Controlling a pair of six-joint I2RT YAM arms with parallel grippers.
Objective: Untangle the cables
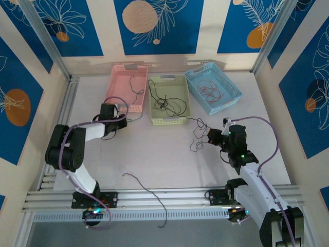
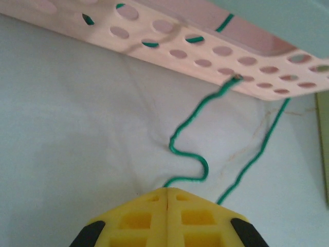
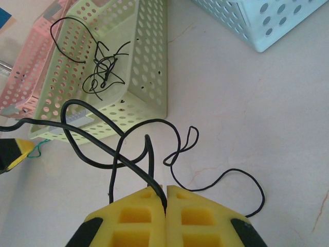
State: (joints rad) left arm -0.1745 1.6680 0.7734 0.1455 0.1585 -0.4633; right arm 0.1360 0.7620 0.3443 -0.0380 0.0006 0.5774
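Green cable (image 2: 189, 154): a curly strand on the white table (image 2: 67, 128), at about 10 o'clock from the table's middle and just beside the pink basket (image 2: 205, 51). Its free end touches the basket wall. More green shows through several holes, so I judge part of it is lying inside.
Left gripper (image 2: 167, 191): the yellow pads are pressed together with the green cable running in at the tips. I read that as a pinch on it.
Black cable (image 3: 128, 149): loose, overlapping loops on the table at about 2 o'clock, near the green basket (image 3: 149, 67).
Right gripper (image 3: 165, 193): the pads are squeezed together on one strand of the black cable.
Black clump (image 3: 105, 72): it lies inside the green basket and looks knotted to me.
Other strands: a thin green strand (image 1: 134, 85) lies in the pink basket. Reddish-brown cables (image 1: 208, 91) lie in the blue basket (image 1: 226, 104) at 1 o'clock. A dark strand (image 1: 146, 191) lies alone at 6 o'clock, trailing over the rail (image 1: 154, 198).
Done: I judge that several cables already lie apart from each other in the baskets.
Left: I need to free the green cable from the pink wall, pull apart the black loops in my right grip, loosen the clump in the green basket, and collect the strand at 6 o'clock. I'd put the task roughly midway.
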